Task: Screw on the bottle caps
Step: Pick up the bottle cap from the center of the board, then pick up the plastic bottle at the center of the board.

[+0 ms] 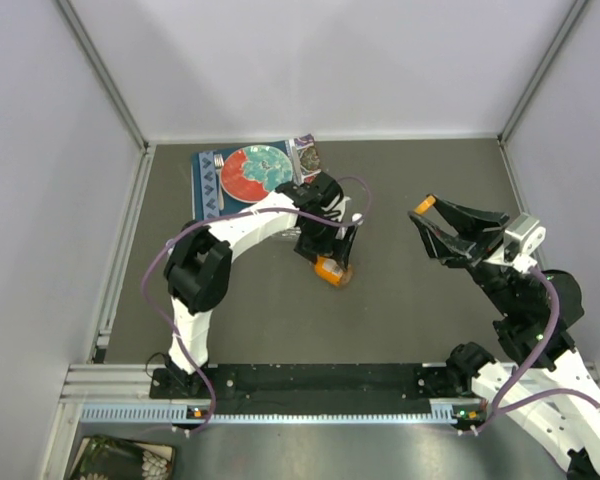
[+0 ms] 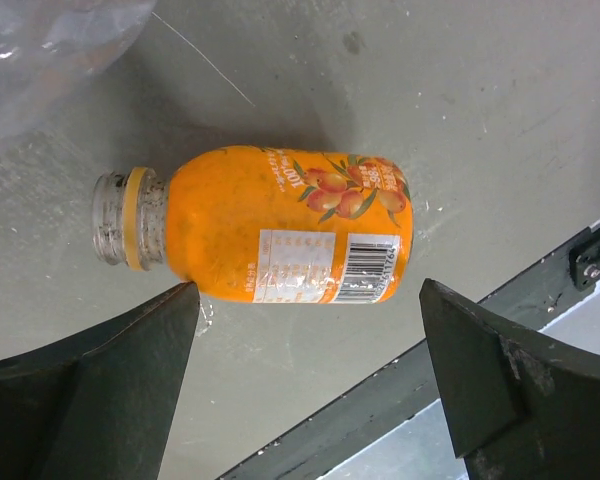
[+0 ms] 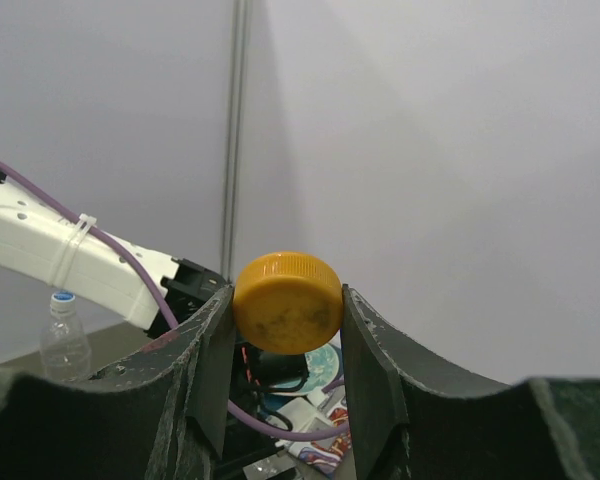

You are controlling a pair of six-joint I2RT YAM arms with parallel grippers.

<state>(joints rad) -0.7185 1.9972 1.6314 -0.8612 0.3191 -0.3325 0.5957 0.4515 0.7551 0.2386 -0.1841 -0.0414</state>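
Right gripper (image 3: pixel 286 297) pinches a round amber cap (image 3: pixel 287 302); left gripper (image 2: pixel 308 292) gapes over the squat, uncapped orange bottle (image 2: pixel 280 225) lying sideways.

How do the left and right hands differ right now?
Left hand is wide open and empty; right hand is shut on the orange cap. Left hand hangs over the orange bottle lying on the table; right hand is off to the side, away from it. Both have dark fingers.
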